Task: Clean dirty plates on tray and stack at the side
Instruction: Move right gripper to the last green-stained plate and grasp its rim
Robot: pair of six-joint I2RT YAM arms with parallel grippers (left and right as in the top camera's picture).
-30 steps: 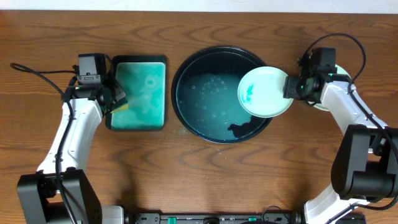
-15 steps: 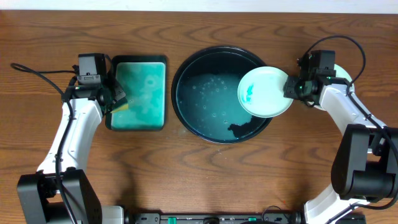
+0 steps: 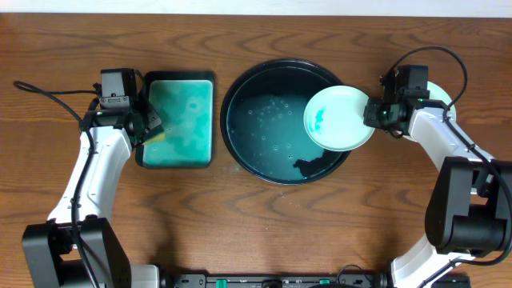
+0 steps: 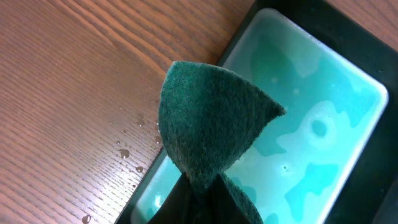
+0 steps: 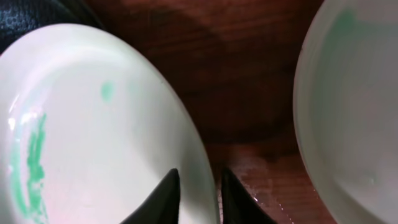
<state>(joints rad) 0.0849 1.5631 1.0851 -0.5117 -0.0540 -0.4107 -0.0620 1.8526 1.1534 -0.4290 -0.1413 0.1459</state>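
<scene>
My right gripper (image 3: 374,113) is shut on the rim of a dirty plate (image 3: 340,118), a small white plate with a teal-green smear, held over the right edge of the black tray (image 3: 240,88). The right wrist view shows the plate (image 5: 93,130) pinched between my fingers (image 5: 198,186). Another plate (image 3: 436,92) lies on the wood at the far right, mostly hidden by my arm; its rim shows in the right wrist view (image 5: 348,112). My left gripper (image 3: 152,128) is shut on a green sponge (image 4: 211,124) above the left edge of the teal tray (image 3: 180,156).
The black tray holds wet, bubbly water and a dark patch (image 3: 308,166) near its front right. The rectangular teal tray (image 4: 323,124) holds teal liquid. Water drops (image 4: 124,152) lie on the wood left of it.
The right gripper and its plate have shifted very slightly left. The left arm has not moved.
</scene>
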